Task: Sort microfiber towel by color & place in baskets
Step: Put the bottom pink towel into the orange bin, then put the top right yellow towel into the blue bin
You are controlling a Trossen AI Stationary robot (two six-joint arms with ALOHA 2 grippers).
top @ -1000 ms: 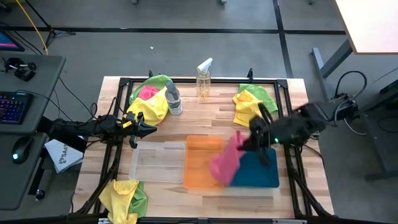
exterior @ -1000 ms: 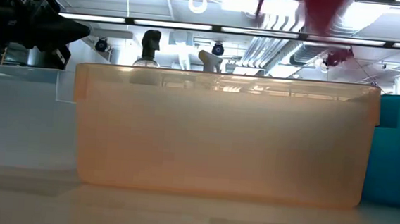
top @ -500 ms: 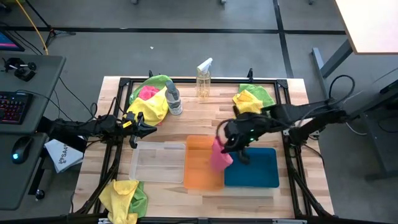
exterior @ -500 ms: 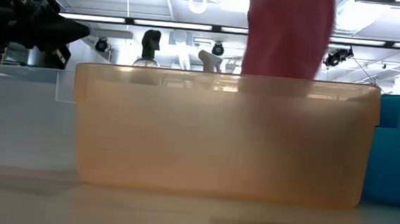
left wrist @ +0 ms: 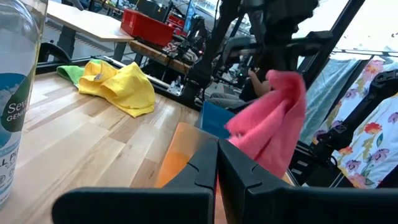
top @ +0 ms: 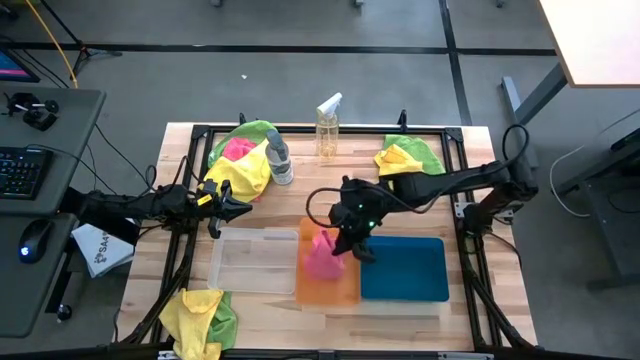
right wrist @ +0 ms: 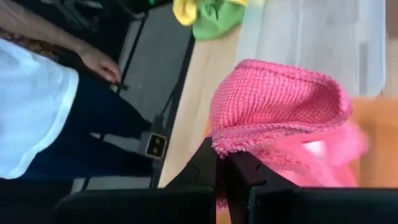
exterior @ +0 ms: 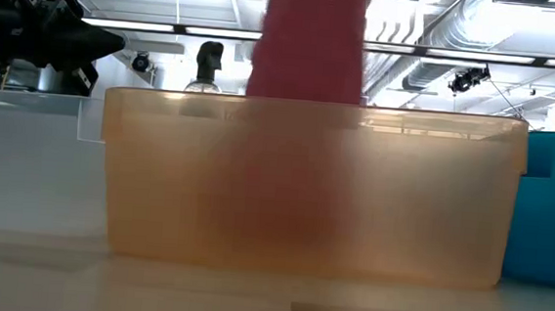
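Observation:
My right gripper (top: 346, 236) is shut on a pink towel (top: 322, 256) over the orange bin (top: 312, 285), which stands between the clear bin (top: 252, 262) and the dark blue bin (top: 405, 270). In the low view the towel (exterior: 310, 40) hangs down behind the orange bin's wall (exterior: 431, 196). It also shows in the left wrist view (left wrist: 270, 124). My left gripper (top: 226, 206) is shut and empty at the table's left, beside the far-left towel pile (top: 240, 162). My right gripper pinches a bunched fold of the pink towel's top edge (right wrist: 219, 144) between its two fingers, slanting down from the table's right. The towel hangs slack below the fingers, and its lower part (top: 318, 264) is inside the orange bin.
Yellow and green towels lie at the far right (top: 406, 160) and the near left (top: 200, 315). A spray bottle (top: 328, 125) and a clear bottle (top: 279, 160) stand at the far side. A person's hand (right wrist: 99, 62) shows beyond the table edge in the right wrist view.
My right gripper has gone toward the table's left, from over the blue bin to over the orange bin, and has come lower. The pink towel has gone with it, still hanging; its lower part is now down inside the orange bin.

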